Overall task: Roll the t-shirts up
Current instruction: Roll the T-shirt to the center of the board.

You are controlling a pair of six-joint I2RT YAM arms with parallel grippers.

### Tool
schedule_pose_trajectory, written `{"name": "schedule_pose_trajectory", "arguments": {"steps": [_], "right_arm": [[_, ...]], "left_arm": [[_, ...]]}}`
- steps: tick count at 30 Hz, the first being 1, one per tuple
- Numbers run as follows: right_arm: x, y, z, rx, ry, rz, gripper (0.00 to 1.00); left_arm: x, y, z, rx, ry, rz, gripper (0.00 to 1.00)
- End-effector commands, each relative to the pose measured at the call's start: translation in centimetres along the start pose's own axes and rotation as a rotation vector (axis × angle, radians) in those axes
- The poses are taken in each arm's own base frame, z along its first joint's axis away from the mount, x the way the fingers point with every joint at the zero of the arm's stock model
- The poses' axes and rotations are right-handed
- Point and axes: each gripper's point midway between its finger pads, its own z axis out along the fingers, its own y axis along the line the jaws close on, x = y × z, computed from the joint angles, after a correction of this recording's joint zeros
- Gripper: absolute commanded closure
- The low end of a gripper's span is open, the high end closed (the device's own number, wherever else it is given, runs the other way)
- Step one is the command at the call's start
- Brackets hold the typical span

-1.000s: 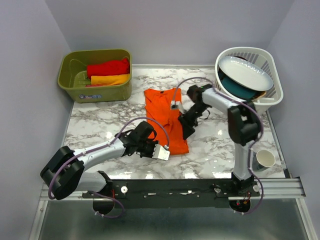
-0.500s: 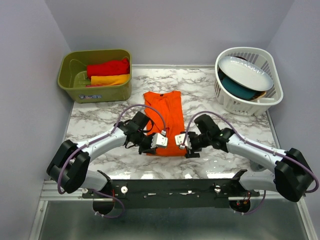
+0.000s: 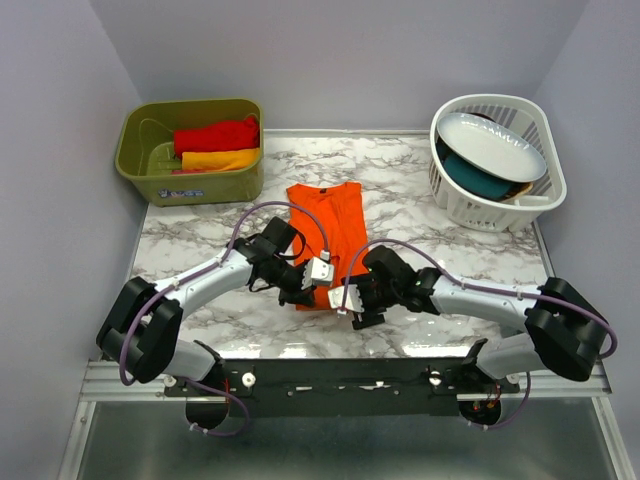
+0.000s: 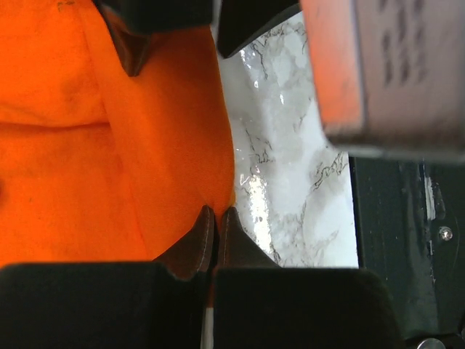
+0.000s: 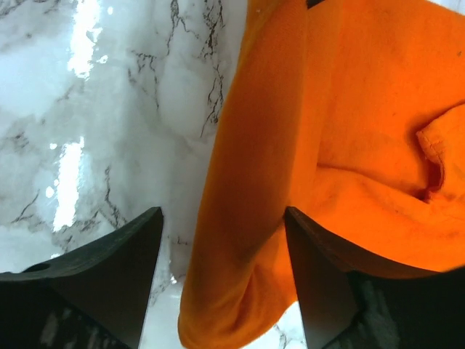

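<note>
Fingers (image 4: 195,243) of the left gripper (image 4: 216,217) are drawn together tip to tip on the near edge of the orange t-shirt (image 3: 335,220). From my left wrist feed only a hairline shows between them. The cloth's edge runs right into that line, so I read it as a thin pinch of the hem. At the top right of that feed a pale block (image 4: 407,73) carries faint print, too blurred for me to read.

On the right gripper (image 5: 221,233) the fingers (image 5: 109,265) stand wide apart. They straddle a folded edge of the same shirt, with cloth between them and neither pad pressing on it.

From overhead, both grippers meet at the shirt's near end, just beside each other. The shirt lies folded into a narrow strip on the marble table (image 3: 200,240), running away from me toward the middle, neck end farthest.

Farther back on the left sits a green bin (image 3: 140,165). It holds a red shirt (image 3: 215,134) and, nearer me and touching it, a yellow-orange shirt (image 3: 218,159), both compact. A sticker (image 3: 178,191) on the bin's front wall is too small to make out.

Far right, a white basket (image 3: 545,195) holds a white plate (image 3: 490,145) tilted over a teal item (image 3: 475,178).
</note>
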Motion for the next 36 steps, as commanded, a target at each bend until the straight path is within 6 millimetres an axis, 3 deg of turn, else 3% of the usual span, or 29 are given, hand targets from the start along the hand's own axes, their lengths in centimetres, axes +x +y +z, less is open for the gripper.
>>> {"name": "schedule_pose_trajectory", "arguments": {"steps": [1, 2, 4, 5, 7, 8, 10, 11, 16, 24, 27, 31, 35, 36], "right_arm": [[0.4, -2.3, 0.9, 0.112, 0.086, 0.048, 0.48], [0.4, -2.8, 0.9, 0.138, 0.087, 0.061, 0.58], [0.6, -2.9, 0.9, 0.150, 0.096, 0.067, 0.75], [0.7, -2.7, 0.9, 0.145, 0.099, 0.080, 0.78], [0.4, -2.7, 0.8, 0.135, 0.093, 0.092, 0.83], [0.5, -2.4, 0.8, 0.127, 0.091, 0.110, 0.85], [0.3, -2.0, 0.9, 0.114, 0.082, 0.123, 0.86], [0.3, -2.0, 0.9, 0.112, 0.082, 0.131, 0.86], [0.6, -1.6, 1.0, 0.099, 0.090, 0.141, 0.86], [-0.1, -1.4, 1.1, 0.082, 0.067, 0.160, 0.85], [-0.2, -1.1, 1.0, 0.063, 0.063, 0.166, 0.84], [-0.6, 0.2, 0.8, -0.014, 0.048, 0.171, 0.84], [-1.3, 1.5, -0.2, -0.135, 0.029, 0.208, 0.83], [-1.6, 1.7, -0.5, -0.174, 0.000, 0.228, 0.84]], "left_arm": [[-1.2, -0.5, -0.3, 0.058, -0.055, -0.028, 1.00], [-1.0, -0.3, -0.5, 0.054, -0.048, -0.035, 0.99], [-0.9, 0.1, -1.0, 0.012, -0.043, -0.044, 0.74], [0.2, 0.2, -1.1, -0.021, -0.025, -0.049, 0.69], [-0.6, 0.9, -2.0, -0.119, -0.063, 0.045, 0.59], [0.6, 0.5, -1.8, -0.140, -0.052, 0.050, 0.54], [-0.6, 1.3, -2.7, -0.249, -0.094, 0.143, 0.42], [0.3, 0.9, -2.3, -0.256, -0.088, 0.149, 0.41], [0.8, 1.1, -1.6, -0.287, -0.044, 0.181, 0.29], [3.5, 1.8, 0.3, -0.275, 0.026, 0.145, 0.32], [3.9, 1.4, 0.9, -0.222, 0.049, 0.090, 0.44], [3.5, 0.3, 0.9, -0.101, 0.044, -0.005, 0.71], [2.0, -0.9, 0.0, 0.009, 0.002, -0.054, 0.83], [2.5, -2.2, -0.1, 0.069, 0.025, -0.075, 0.86]]}}
